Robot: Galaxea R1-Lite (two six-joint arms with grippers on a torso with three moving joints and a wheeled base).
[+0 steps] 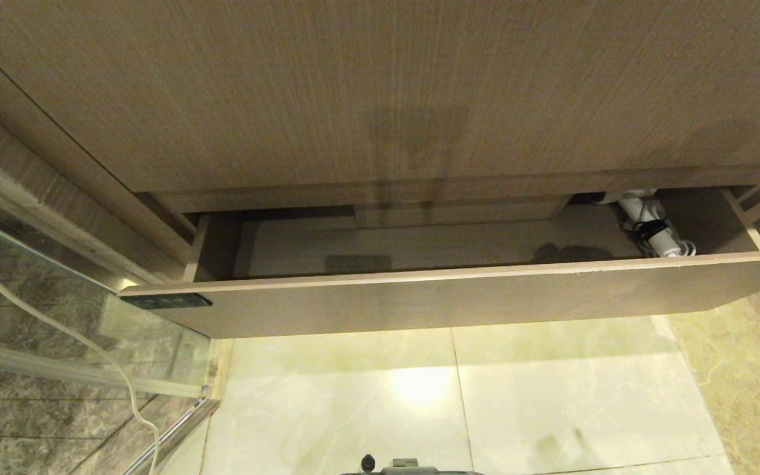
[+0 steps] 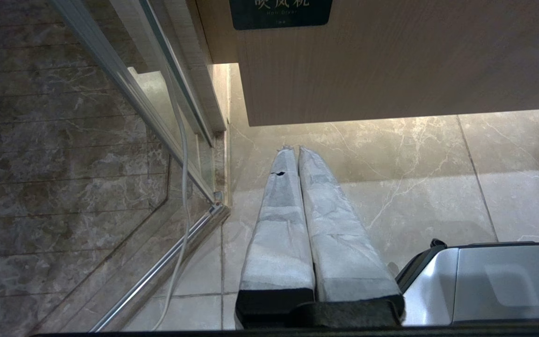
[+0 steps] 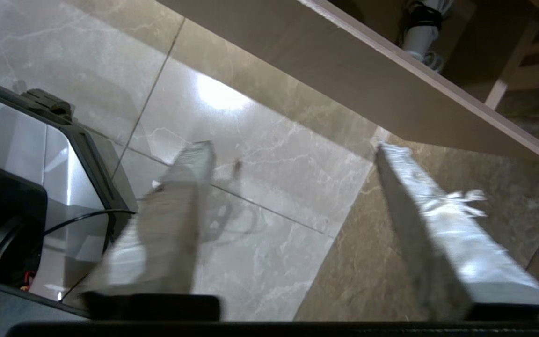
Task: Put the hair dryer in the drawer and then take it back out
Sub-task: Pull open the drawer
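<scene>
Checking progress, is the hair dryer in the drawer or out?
In: the hair dryer lies at the right end of the open drawer.

Left end effector [image 2: 296,150] fingers together above marble floor [image 2: 414,187], drawer [image 2: 391,70] front ahead, label [image 2: 280,13] partly cropped.

Wide shallow drawer [image 1: 459,300] of light wood-grain board: matt, fine straight grain, pale raw-looking top edge. Small dark label [image 1: 166,301] on its front, smooth, slight sheen. Taller wood-grain panel [image 1: 380,92] above: same matt veneer look.

Small white hair dryer [image 1: 650,224] in the drawer: smooth glossy plastic; black strap around it looks matt.

Pale marble-look floor tiles [image 1: 551,396]: polished, glossy, mirror a lamp glare. Darker veined stone wall tiles [image 2: 54,140]: smooth, duller sheen. Clear glass panel [image 1: 37,290] with shiny metal rail [image 2: 166,267].

Left gripper [image 2: 296,149] and right gripper [image 3: 293,147]: fingers wrapped in whitish, crinkled, matt cloth-like tape.
</scene>
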